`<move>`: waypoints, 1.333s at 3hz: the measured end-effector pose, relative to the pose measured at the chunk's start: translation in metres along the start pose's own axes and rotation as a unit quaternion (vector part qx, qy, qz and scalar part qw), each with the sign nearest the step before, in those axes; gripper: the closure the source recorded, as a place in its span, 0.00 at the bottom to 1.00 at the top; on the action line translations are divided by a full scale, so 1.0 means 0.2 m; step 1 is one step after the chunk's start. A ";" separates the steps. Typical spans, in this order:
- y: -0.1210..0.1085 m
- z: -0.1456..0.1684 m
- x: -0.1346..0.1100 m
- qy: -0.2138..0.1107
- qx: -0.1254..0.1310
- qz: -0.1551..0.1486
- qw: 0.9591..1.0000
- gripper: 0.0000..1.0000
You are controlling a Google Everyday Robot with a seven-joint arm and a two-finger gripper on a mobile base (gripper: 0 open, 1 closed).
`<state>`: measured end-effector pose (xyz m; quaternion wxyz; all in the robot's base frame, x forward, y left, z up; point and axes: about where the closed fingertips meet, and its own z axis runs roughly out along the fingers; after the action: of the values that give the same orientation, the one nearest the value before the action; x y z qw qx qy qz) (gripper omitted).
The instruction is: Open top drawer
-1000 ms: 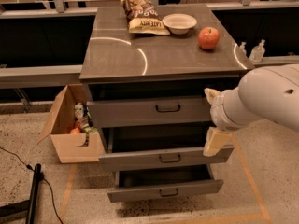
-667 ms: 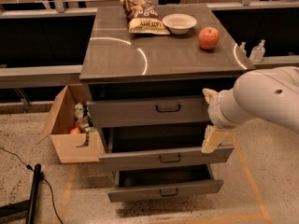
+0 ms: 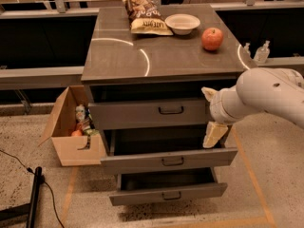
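A one-armed mobile robot faces a grey three-drawer cabinet, its gripper (image 3: pixel 210 113) hanging at the right end of the top drawer (image 3: pixel 137 115). The jaws are spread and hold nothing, one cream finger (image 3: pixel 207 93) pointing up and the other pointing down over the right end of the middle drawer (image 3: pixel 142 163).

The top drawer sits directly under the worktop (image 3: pixel 118 56), its flat front running left to right. A dark gap shows above it, suggesting it is only slightly out, and the two lower drawers stand farther out toward the near side.

The drawer's small dark handle (image 3: pixel 171 110), a horizontal bail at the centre of the front, lies to the left of the jaws and at about their height. Any grasp would therefore appear to call for a sideways shift to the left. The up-and-down spread of the jaws looks suited to closing across the bar.

A snack bag (image 3: pixel 145 15), a bowl (image 3: pixel 182 23) and an apple (image 3: pixel 212 38) rest on the worktop. A cardboard box (image 3: pixel 71 146) sits on the floor at the left.
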<state>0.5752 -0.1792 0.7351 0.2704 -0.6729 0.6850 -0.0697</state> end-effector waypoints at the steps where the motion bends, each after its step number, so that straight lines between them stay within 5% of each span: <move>1: -0.07 0.09 0.01 -0.022 -0.004 -0.020 1.000 0.00; 4: -0.14 0.30 0.02 -0.023 -0.027 -0.054 0.998 0.00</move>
<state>0.6285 -0.1684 0.6962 0.2643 -0.7172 0.6429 -0.0503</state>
